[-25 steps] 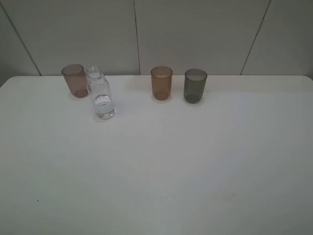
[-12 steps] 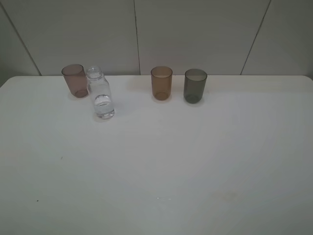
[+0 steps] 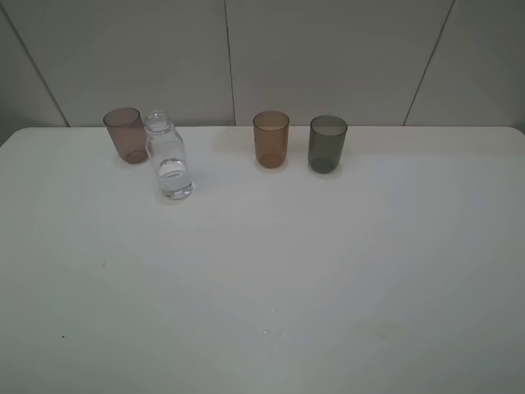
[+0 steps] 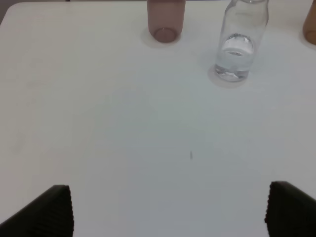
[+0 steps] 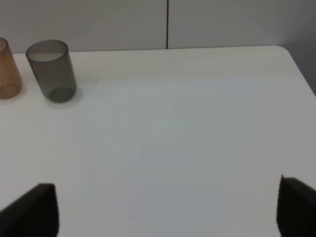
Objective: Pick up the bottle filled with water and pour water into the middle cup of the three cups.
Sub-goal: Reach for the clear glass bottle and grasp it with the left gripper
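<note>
The clear bottle with water in its lower part stands upright on the white table, uncapped, just in front of the pinkish-brown cup. The amber-orange middle cup stands near the back, with the dark grey cup to its right. No gripper shows in the exterior high view. In the left wrist view the bottle and the pinkish-brown cup stand far ahead of my open, empty left gripper. In the right wrist view the grey cup and the amber cup's edge are far from my open, empty right gripper.
A grey panelled wall rises behind the table's back edge. The table's right corner shows in the right wrist view. A few tiny dark specks lie on the table.
</note>
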Controlling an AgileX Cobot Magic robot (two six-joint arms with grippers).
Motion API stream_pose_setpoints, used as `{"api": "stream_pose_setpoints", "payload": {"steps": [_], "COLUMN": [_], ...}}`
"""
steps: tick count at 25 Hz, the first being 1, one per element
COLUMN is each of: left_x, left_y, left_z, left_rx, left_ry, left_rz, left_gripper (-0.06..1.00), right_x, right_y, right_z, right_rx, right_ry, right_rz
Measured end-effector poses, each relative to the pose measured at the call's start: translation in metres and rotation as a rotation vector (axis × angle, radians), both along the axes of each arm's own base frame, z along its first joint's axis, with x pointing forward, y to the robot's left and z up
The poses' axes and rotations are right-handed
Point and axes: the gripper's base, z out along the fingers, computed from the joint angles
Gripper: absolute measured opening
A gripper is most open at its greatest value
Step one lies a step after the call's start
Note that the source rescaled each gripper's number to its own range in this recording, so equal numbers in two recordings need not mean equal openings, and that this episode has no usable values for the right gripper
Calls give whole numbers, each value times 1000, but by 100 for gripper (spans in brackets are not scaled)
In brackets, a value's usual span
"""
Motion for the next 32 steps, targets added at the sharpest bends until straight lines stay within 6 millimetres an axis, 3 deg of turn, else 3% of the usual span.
{"api": "stream_pose_setpoints", "payload": {"steps": [4, 9, 17, 20, 25, 32], "left_x": [-1, 13, 94, 128, 176, 207], "left_y": [-2, -3, -14, -20, -26, -36], "left_z": [2, 26, 36, 28, -3, -30], "left_rx": [-27, -51, -71, -87, -94, -74], "left_ry": [-8, -159, -71, -12, 144, 73], "left_rz": [-19, -65, -155, -169, -151, -129], "left_gripper": [100, 100, 100, 100, 100, 100], "right_x": [0, 0, 0, 0, 0, 0], "right_y": [0, 0, 0, 0, 0, 0], "right_z": [0, 0, 0, 0, 0, 0], "right_rx": [0, 0, 0, 0, 0, 0], "right_ry": [0, 0, 0, 0, 0, 0], "right_rz": [0, 0, 0, 0, 0, 0]}}
